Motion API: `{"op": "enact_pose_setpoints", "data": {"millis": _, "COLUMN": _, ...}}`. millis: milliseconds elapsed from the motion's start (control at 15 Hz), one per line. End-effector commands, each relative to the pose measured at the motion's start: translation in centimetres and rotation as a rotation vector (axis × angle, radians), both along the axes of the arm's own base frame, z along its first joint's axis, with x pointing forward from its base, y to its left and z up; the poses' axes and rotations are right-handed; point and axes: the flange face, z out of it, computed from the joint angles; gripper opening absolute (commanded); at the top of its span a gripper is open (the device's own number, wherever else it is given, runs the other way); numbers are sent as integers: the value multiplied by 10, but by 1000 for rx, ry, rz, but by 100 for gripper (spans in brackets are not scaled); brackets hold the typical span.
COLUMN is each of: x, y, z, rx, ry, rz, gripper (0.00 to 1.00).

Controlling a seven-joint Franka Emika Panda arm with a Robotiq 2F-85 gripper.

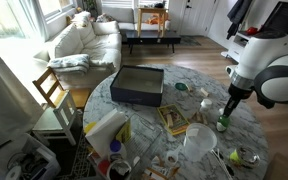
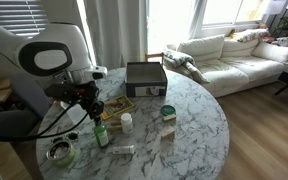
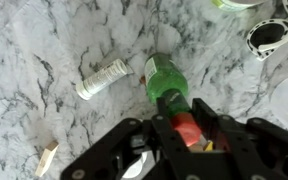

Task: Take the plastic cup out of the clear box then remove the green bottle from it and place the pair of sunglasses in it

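Gripper point(image 1: 229, 107): pointed down over the table point(image 2: 189, 130), jaws opening around the top of the bottle point(image 3: 167, 82), as far as the wrist view could show.
Bottle: slim and dark green, with a red part at the top end. It stood upright on the marble, outside the cup point(image 1: 199, 143).
Cup: whitish plastic, upright on the table near the bottle, well apart from the box point(image 1: 134, 97).
Box: shallow with dark sides, at the table edge nearest the sofa.
Sunglasses point(image 3: 274, 32): lying on the marble, not in the cup.
White tube point(image 3: 102, 78): on its side near the bottle.
Writing: the book point(image 1: 174, 118) had a printed cover, too small to read.
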Motion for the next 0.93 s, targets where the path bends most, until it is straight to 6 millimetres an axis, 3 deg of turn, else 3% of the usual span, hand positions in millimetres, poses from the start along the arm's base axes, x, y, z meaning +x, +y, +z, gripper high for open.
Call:
{"op": "enact_pose_setpoints", "data": {"millis": 0, "x": -13, "y": -3, "z": 6, "rx": -22, "ry": -25, "rz": -28, "gripper": 65}}
{"op": "enact_pose_setpoints", "data": {"millis": 333, "x": -14, "y": -8, "z": 26, "rx": -64, "ry": -27, "rz": -30, "gripper": 99}}
{"op": "enact_pose_setpoints", "data": {"millis": 667, "x": -8, "y": 1, "z": 45, "rx": -55, "ry": -78, "rz": -102, "gripper": 100}}
{"op": "enact_pose_setpoints", "data": {"millis": 867, "x": -2, "y": 24, "z": 57, "rx": 19, "ry": -77, "rz": -181, "gripper": 99}}
